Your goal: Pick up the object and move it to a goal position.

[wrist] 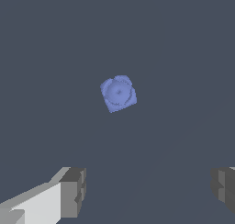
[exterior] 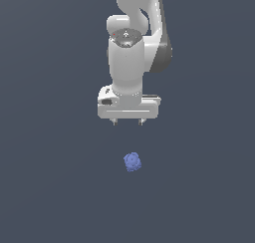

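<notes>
Right now the gripper hangs above the flat grey floor with nothing in it, its two fingers spread wide apart. In the wrist view the pale left-hand finger and the darker one at the far edge stand well apart, with open floor between them. The object, a small periwinkle-blue knobbly lump, sits on the floor at roughly six o'clock from the gripper in the exterior view, a touch toward five, and well apart from the fingertips. Nothing is touching it.

By my reading, the step in hand is the approach: no grasp yet, no lift yet. To do it well, the gripper wants to be centred over the lump first, because in the wrist view the object is not between the fingers. It lies ahead of them, around eleven o'clock from the midpoint of the gap. Line up, then come straight down, keeping the fingers wide until they straddle the lump. It is much narrower than the opening, so clearance is easy; the risk is a bumpy, roundish shape squirting out if the pads close off-centre. Close slowly across its middle.

No goal marker shows in either view. As for brands, labels or writing: none can be read; only a small red spot shows on the arm.
</notes>
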Robot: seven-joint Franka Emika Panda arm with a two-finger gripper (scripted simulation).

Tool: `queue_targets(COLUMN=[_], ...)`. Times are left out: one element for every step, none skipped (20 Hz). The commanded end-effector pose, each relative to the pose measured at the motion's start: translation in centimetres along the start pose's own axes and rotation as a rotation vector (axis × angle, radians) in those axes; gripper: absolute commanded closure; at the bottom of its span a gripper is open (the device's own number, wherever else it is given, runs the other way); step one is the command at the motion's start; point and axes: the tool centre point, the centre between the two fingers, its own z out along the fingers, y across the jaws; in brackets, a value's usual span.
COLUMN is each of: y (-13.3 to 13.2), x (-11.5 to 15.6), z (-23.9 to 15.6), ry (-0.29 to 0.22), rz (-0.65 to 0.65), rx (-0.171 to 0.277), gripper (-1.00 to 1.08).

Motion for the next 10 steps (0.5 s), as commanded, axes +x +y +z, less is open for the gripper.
queue_targets(y=[0.0,-0.03,-0.07,-0.16,-0.29,-0.45,-0.62,-0.76,-0.87,-0.93], x=[0.0,-0.01,-0.05,-0.1,-0.18,-0.29,-0.4,-0.5,-0.57,-0.63], z=[0.0,0.01,0.04,0.09,0.15,0.23,0.32,0.39,0.44,0.47], ry=[0.0,0.0,-0.001,-0.002,-0.004,-0.006,-0.009,-0.011,-0.012,-0.013], rz=[0.0,-0.001,-0.004,-0.01,-0.017,-0.027,-0.037,-0.046,-0.052,-0.056], rx=[0.0,-0.001,-0.002,-0.004,-0.007,-0.011,-0.015,-0.019,-0.021,-0.023], gripper=[-0.92,-0.92,-0.92,-0.92,-0.92,-0.92,-0.92,-0.92,-0.92,-0.92])
